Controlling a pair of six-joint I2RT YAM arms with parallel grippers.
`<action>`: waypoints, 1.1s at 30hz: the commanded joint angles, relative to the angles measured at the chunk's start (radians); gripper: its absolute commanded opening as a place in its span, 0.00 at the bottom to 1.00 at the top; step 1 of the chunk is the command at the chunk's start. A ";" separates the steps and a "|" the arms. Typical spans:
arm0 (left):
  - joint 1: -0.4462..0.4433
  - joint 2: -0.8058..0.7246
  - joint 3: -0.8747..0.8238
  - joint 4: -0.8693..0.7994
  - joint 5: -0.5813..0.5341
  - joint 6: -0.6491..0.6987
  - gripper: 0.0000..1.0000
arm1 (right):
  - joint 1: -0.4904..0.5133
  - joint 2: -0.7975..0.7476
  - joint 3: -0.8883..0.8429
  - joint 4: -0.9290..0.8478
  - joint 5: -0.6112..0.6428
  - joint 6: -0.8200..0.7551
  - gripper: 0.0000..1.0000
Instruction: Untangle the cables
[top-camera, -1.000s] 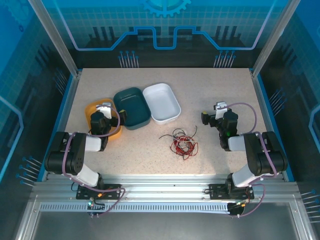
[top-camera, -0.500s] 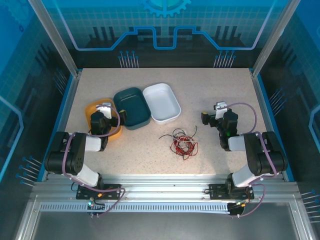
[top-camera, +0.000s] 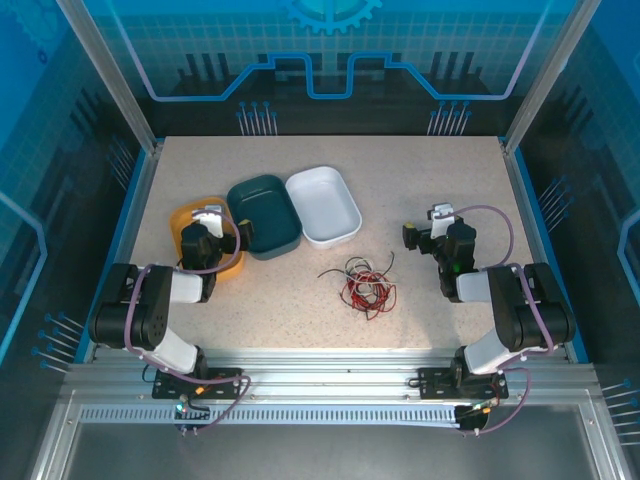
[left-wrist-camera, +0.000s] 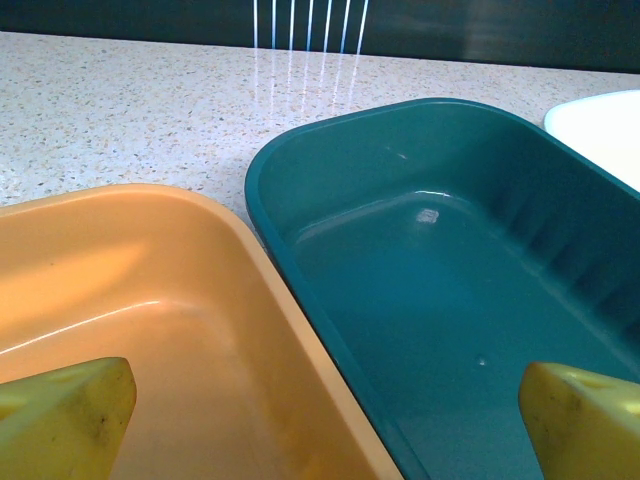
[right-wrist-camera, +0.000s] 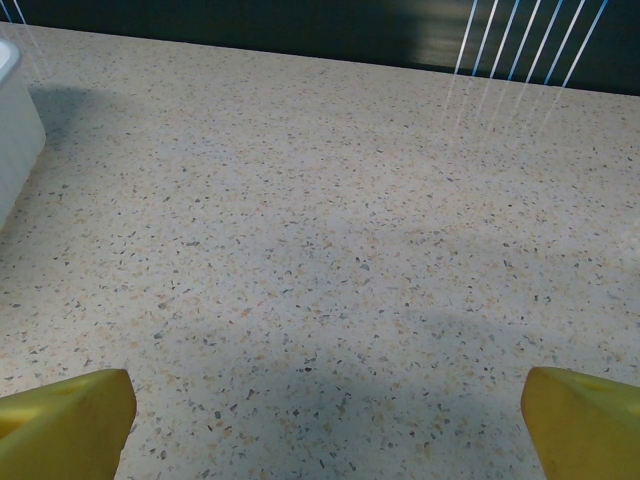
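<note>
Thin red, black, white curly wires (top-camera: 366, 284), tangled: light, limp; I'd pinch stray outer end. My left claw (left-wrist-camera: 320, 420), right claw (right-wrist-camera: 325, 420) agape, empty.

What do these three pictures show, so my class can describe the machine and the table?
Two robot arms are bolted at the near edge of a table. The wide picture looks down from above and behind them; the other two come from a camera on each wrist, with yellow fingertips at the bottom corners. On the table lie an orange tray, a teal tray, a white tray, all empty, and a tangle of thin cables, red and black among them. The left gripper hovers open over the orange and teal trays, the right gripper open over bare table. Neither holds anything.
</note>
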 joint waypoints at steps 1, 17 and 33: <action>0.008 -0.004 0.006 0.000 0.003 -0.005 0.99 | -0.011 -0.013 0.006 0.002 0.009 0.005 1.00; 0.008 -0.487 -0.015 -0.376 -0.042 -0.136 0.99 | 0.003 -0.416 0.063 -0.512 0.275 0.184 1.00; -0.453 -0.824 0.031 -0.910 -0.156 -0.448 0.99 | 0.206 -0.710 0.165 -1.200 0.401 0.478 1.00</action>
